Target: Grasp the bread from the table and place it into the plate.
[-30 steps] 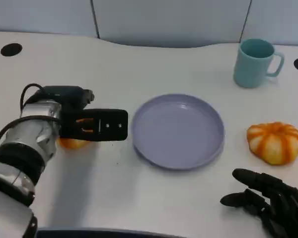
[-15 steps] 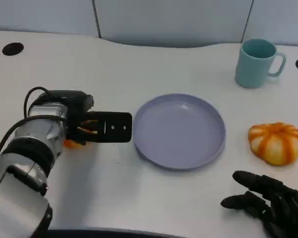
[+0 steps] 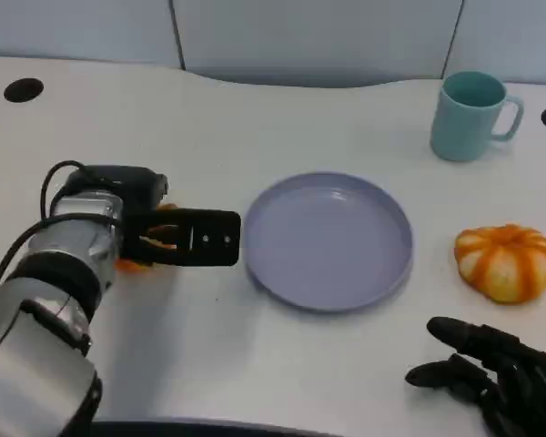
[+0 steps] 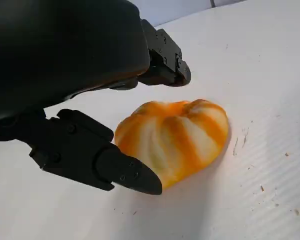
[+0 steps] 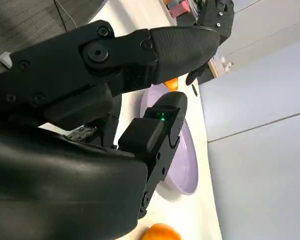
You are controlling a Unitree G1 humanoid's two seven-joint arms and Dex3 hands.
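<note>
The desk [image 3: 255, 118] is white, with small crumbs, and grey-blue wall panels [image 3: 309, 36] stand behind it. No writing can be read. The left robot hand [image 3: 177, 237] is stretched over a bread [image 4: 172, 137] beside the plate [image 3: 328, 241], fingers apart around it, not closed. The right robot hand [image 3: 491, 378] rests near the second bread [image 3: 505, 261], fingers apart, holding nothing.
</note>
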